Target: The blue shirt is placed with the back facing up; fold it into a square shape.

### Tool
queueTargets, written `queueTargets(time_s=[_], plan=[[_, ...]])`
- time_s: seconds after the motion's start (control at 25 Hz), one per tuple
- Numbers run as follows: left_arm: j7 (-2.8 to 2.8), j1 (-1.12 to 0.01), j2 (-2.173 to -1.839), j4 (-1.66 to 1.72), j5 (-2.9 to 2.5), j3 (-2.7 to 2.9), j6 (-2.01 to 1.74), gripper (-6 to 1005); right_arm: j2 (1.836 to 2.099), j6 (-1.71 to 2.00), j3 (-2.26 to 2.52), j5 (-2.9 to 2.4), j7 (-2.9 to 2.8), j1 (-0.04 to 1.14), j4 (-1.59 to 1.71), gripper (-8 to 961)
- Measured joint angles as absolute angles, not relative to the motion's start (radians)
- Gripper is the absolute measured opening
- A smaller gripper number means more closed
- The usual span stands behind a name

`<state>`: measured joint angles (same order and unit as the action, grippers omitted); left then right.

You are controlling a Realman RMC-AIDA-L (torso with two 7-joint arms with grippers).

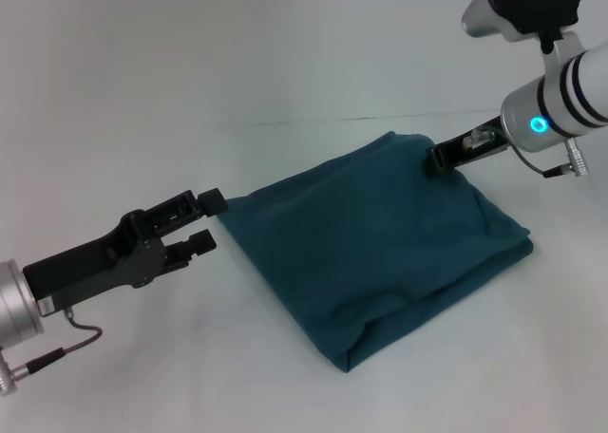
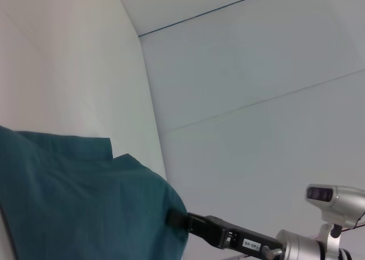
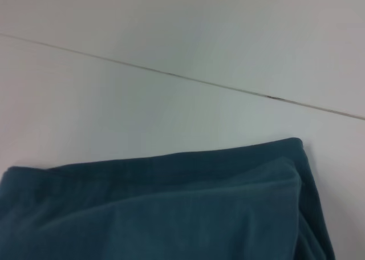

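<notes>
shirt: the blue shirt (image 1: 380, 243) lies on the white bench (image 1: 142, 91) folded into a thick, almost square bundle, set a little to the right of the middle in the head view. only plain teal cloth is seen, no letters.
shirt edges: the folded layers show along the near edge and at the near corner; the top surface has soft wrinkles and is not fully flat.
left gripper: the left gripper (image 1: 207, 220) is well above the bench, just beside the left corner of the shirt. its jaws are released, with a clear gap between the two black fingertips, and nothing is between them. whether the upper tip touches the cloth i cannot tell.
right gripper: the right gripper (image 1: 439, 160) is at the far right corner of the shirt, its black tip pressed into the cloth there. if its jaws are released or clenched i cannot tell, because the tip is sunk in the fabric.
left wrist view: it shows the shirt (image 2: 74, 197) from the side and the right gripper (image 2: 174, 219) touching its corner.
right wrist view: it shows only the far edge of the shirt (image 3: 171, 208) with its stacked layers and the bench (image 3: 171, 37) behind, with a thin dark seam across it.
</notes>
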<state>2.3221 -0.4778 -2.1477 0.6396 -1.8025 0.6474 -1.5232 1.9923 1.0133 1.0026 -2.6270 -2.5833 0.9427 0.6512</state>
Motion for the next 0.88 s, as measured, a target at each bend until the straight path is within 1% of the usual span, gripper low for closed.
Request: queueTargets(time_s=[0.12, 0.52, 0.76, 0.88], plan=[[2.323, -0.479, -2.148, 0.635, -1.802, 0.648, -1.523, 901, 1.996, 0.987, 1.020, -2.631, -2.584, 0.942, 0.638, 54], [2.318, -0.487, -2.147, 0.627, -1.802, 0.644, -1.521, 900, 2.002, 0.969, 1.021, -2.722, -2.662, 0.948, 0.636, 131], [2.317, -0.494, -2.146, 0.617, -1.802, 0.644, -1.519, 900, 1.988, 0.960, 1.012, -2.723, -2.697, 0.941, 0.637, 177], [2.317, -0.495, -2.146, 0.616, -1.802, 0.644, -1.519, 900, 1.975, 0.946, 1.008, -2.730, -2.718, 0.931, 0.630, 323]])
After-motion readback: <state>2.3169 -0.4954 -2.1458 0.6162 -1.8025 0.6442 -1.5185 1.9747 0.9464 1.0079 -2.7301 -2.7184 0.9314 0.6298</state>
